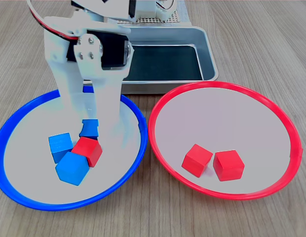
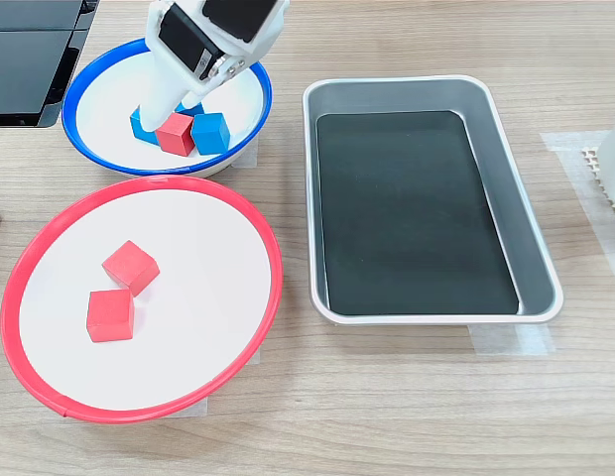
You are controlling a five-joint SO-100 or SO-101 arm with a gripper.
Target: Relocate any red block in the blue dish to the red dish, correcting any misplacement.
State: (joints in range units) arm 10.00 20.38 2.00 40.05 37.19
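On a pale wood counter [image 1: 251,39], the red block [image 1: 88,150] lies among three blue cubes [image 1: 72,168] in the blue dish [image 1: 24,197]. The fingers [image 1: 89,116] stand spread around the rearmost blue cube, gripping nothing. Beside it, the red dish [image 1: 163,148] holds two red cubes [image 1: 228,165].

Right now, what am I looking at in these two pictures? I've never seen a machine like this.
The white machine is a small robot arm. Its end effector reaches down into the blue dish, just above a cluster of cubes: one red block among three blue cubes. It holds nothing that I can see, and whether it is open is hard to tell.

Both pictures show the same wooden table from two different sides. The red dish holds two more red cubes. A rectangular metal tray with a dark bottom sits nearby, with nothing in it.
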